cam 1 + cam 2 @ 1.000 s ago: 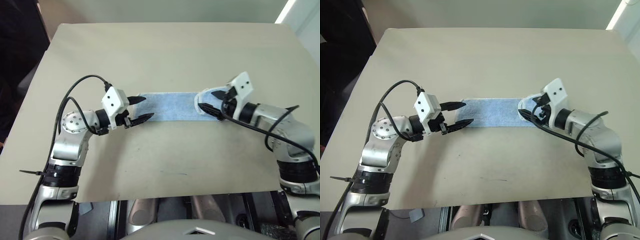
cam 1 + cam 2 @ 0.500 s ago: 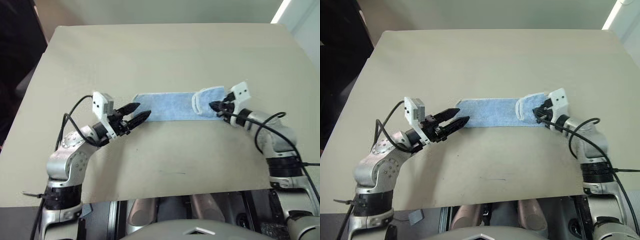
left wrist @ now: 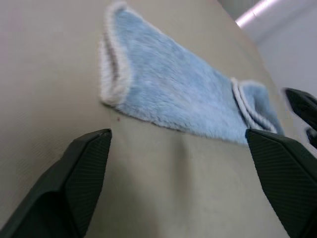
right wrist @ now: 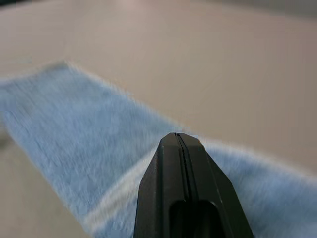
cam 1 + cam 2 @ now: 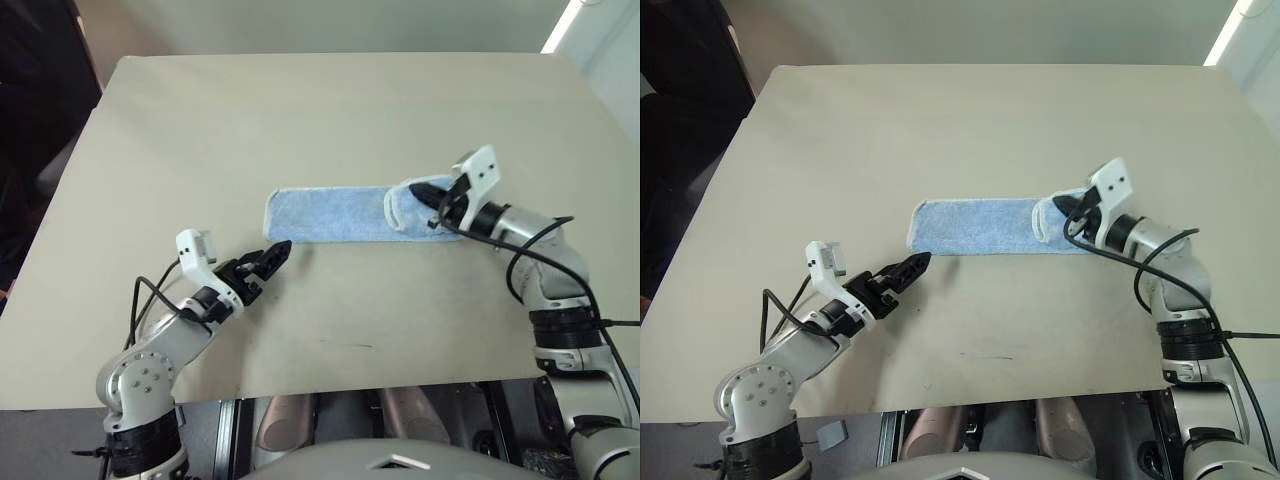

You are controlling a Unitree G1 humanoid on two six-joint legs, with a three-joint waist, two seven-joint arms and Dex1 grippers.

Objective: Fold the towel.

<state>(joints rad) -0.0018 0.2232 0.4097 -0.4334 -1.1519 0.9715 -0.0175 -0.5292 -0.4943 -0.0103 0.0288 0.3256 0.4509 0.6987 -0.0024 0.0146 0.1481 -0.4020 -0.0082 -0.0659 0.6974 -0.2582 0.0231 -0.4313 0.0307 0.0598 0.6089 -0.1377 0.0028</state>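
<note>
Hovering above the table, the left gripper (image 5: pixel 262 262) spreads its fingers wide, empty, just short of the towel (image 5: pixel 335 214). Farther back, that long blue strip lies flat mid-table, its right end doubled over. There the right gripper (image 5: pixel 428 193), fingers pressed together, sits over the turned-back flap; whether it pinches cloth cannot be told.

The towel (image 5: pixel 335 215) is showing fuzzy, matt terry cloth with whitish stitched edging, lying on the table's (image 5: pixel 330 110) smooth, matt beige top.
</note>
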